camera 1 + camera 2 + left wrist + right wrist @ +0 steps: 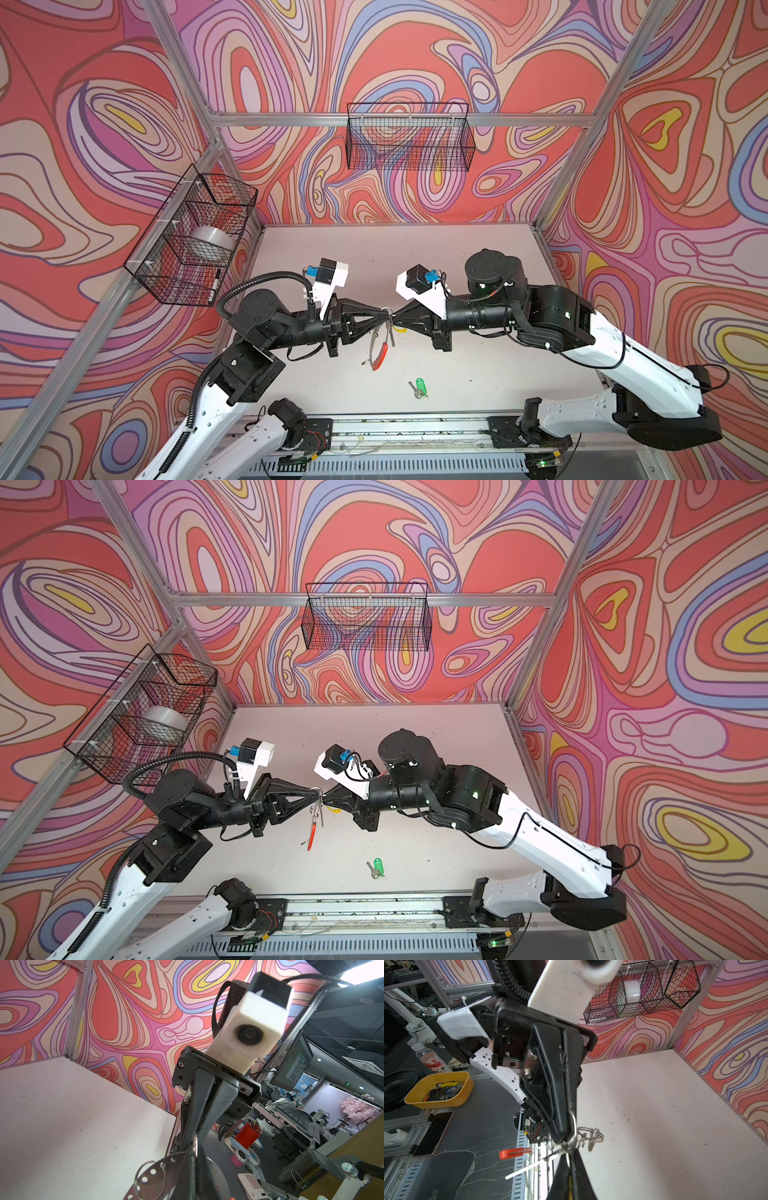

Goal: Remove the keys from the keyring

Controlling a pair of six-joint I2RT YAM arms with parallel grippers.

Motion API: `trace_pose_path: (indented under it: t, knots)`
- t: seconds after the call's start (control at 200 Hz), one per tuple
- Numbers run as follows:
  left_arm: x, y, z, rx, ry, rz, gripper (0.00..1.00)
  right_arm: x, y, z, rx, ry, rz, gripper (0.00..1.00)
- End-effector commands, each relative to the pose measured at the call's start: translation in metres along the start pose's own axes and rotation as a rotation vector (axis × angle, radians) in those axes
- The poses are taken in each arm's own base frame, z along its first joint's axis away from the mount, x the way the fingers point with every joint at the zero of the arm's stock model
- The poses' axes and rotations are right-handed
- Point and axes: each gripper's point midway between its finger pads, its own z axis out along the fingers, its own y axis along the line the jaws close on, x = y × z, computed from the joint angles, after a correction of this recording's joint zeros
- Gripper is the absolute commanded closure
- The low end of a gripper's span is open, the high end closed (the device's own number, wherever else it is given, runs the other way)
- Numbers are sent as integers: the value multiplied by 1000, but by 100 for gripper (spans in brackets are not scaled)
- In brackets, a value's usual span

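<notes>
– Two keys, I hear. Where is the green key (417, 388)?
– It lies flat on the table (478, 365), near the front edge, all by itself.
– And the other one?
– I only see a yellow tag (400, 329). It peeks out just under the right gripper (395, 322).
– Where is the keyring (380, 351)?
– It hangs in the air above the table, red part down. It hangs from the spot where the two grippers meet, well apart from the green key.
– Who holds it?
– The left gripper (384, 320) has its fingers pressed together on the keyring's top edge. The right gripper is pressed together too, tip to tip with the left one. I cannot tell just what it pinches.
– Anything else?
– Small silver rings (589, 1135) stick out by the tips. A wire basket (195, 237) on the left wall holds a white roll (208, 245). Another basket (409, 137) hangs on the back wall.
</notes>
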Motion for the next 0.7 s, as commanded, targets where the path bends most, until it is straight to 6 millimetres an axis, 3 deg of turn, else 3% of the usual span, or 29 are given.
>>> trace_pose_path:
  t: [0.0, 0.26, 0.691]
  knots:
    - [-20, -2, -3, -31, -77, 33, 100, 14, -2, 21, 38, 74, 12, 100]
    - [-16, 4, -2, -50, -67, 21, 100, 11, 6, 38, 43, 91, -34, 100]
    - [-10, 5, -6, -78, -41, 37, 100, 4, -7, 9, 146, 66, -49, 100]
